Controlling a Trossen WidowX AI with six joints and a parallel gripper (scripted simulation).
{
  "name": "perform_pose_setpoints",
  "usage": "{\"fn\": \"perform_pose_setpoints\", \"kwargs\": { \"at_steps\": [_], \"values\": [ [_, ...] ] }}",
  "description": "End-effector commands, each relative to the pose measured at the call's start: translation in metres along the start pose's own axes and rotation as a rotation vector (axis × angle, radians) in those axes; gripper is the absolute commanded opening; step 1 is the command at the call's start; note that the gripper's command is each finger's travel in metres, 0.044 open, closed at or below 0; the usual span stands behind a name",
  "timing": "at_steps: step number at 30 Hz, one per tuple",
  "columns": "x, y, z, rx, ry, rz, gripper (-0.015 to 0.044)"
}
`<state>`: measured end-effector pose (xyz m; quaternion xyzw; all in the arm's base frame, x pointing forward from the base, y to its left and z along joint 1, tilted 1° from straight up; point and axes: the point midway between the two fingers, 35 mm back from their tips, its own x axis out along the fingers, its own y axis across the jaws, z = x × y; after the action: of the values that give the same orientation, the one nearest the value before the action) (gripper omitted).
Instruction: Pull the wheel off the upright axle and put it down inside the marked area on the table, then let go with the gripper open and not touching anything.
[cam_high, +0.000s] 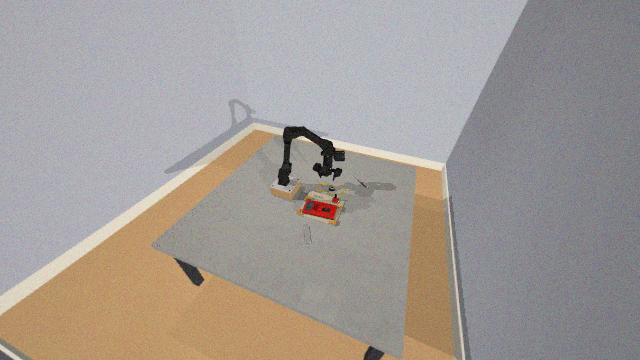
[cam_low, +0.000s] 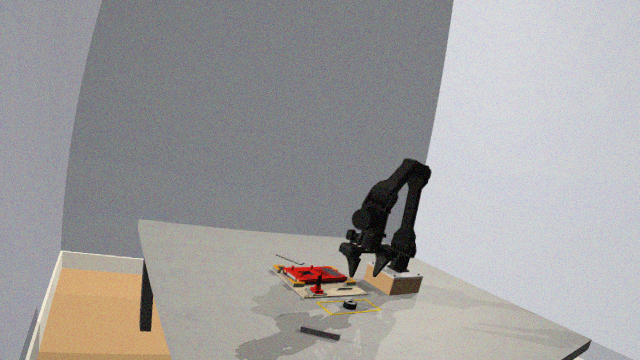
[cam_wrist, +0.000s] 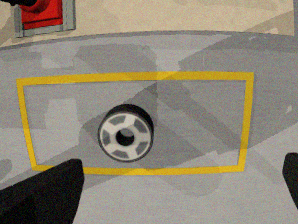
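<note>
The wheel (cam_high: 331, 188) (cam_low: 350, 304) (cam_wrist: 131, 151), black with a pale spoked face, lies flat on the table inside the yellow marked outline (cam_low: 355, 312) (cam_wrist: 135, 76). In the wrist view it sits left of the outline's middle and touches no line. My gripper (cam_high: 327, 177) (cam_low: 364, 275) (cam_wrist: 188, 169) is wide open and empty, raised above the table and clear of the wheel. The upright axle (cam_low: 319, 281) is bare, a dark post on a red base; the wrist view shows only part of its red base (cam_wrist: 42, 20) at the top left.
A pale board (cam_wrist: 175, 20) beside the marked area carries the axle and a red panel (cam_high: 320, 212) (cam_low: 315, 274). A dark bar (cam_low: 320, 333) lies on the other side of the outline. A thin outlined object (cam_high: 307, 234) lies beyond the board. The arm stands on a wooden block (cam_low: 405, 286).
</note>
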<state>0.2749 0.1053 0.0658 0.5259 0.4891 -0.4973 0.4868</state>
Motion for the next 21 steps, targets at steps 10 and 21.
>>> {"fn": "perform_pose_setpoints", "kwargs": {
  "at_steps": [10,21],
  "values": [
    [-0.023,-0.046,0.020,-0.002,-0.004,-0.010,0.0440],
    [-0.023,-0.046,0.020,-0.002,-0.004,-0.010,0.0440]
  ]
}}
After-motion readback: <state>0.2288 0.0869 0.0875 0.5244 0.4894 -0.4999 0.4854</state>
